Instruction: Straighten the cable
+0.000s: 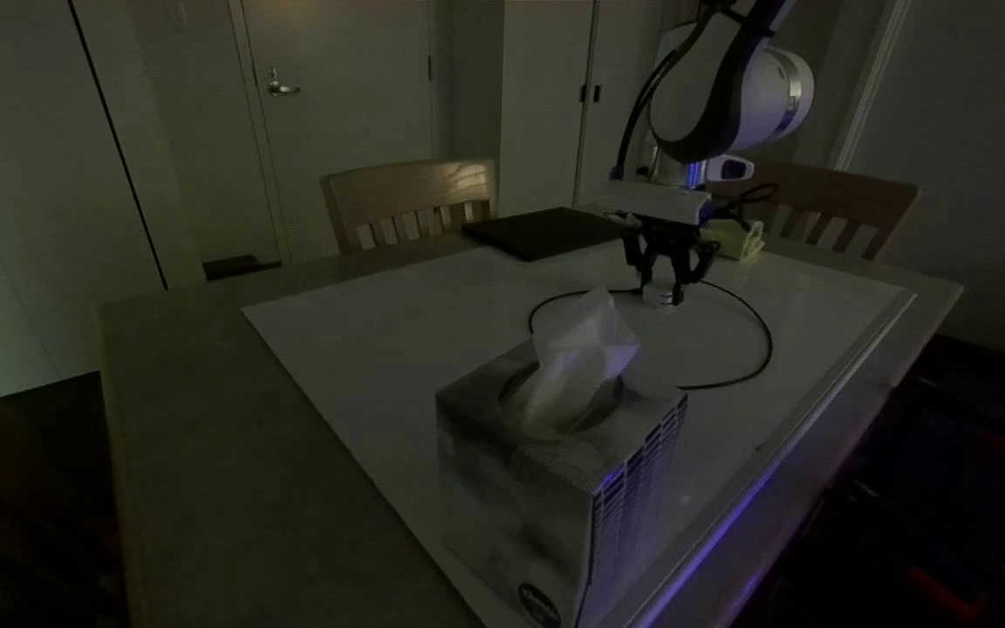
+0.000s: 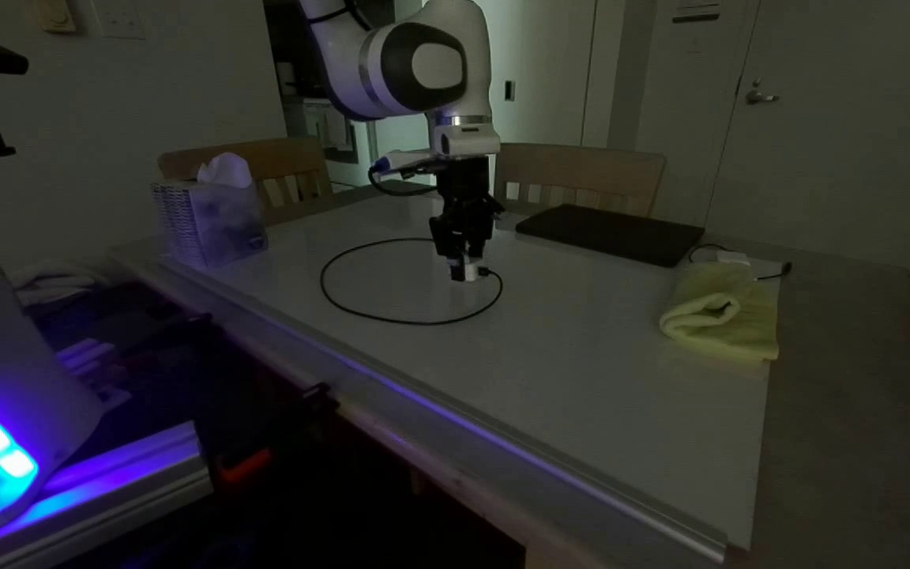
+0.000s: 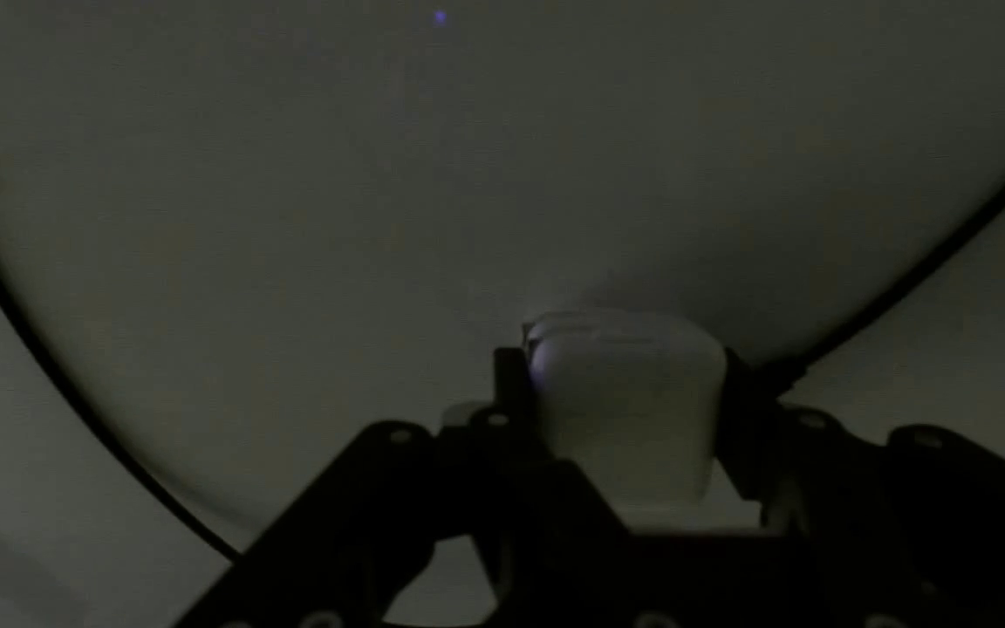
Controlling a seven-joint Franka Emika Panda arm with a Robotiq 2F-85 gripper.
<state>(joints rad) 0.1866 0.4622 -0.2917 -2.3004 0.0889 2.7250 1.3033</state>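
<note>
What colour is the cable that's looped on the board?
Black; the cable shows best, close up, in the wrist view.

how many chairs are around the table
3 visible. In an exterior view, one chair stands behind the tissue box and another chair behind the dark slab; a third chair, in an exterior view, is behind the yellow towel. Others may be hidden or out of frame.

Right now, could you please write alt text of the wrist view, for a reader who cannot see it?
The robot's black jaws are closed on a round-cornered white block. A thin black cable runs from beside them to the picture's right edge; another stretch of it curves down the left, over a dimly lit, smooth, pale surface.
</note>
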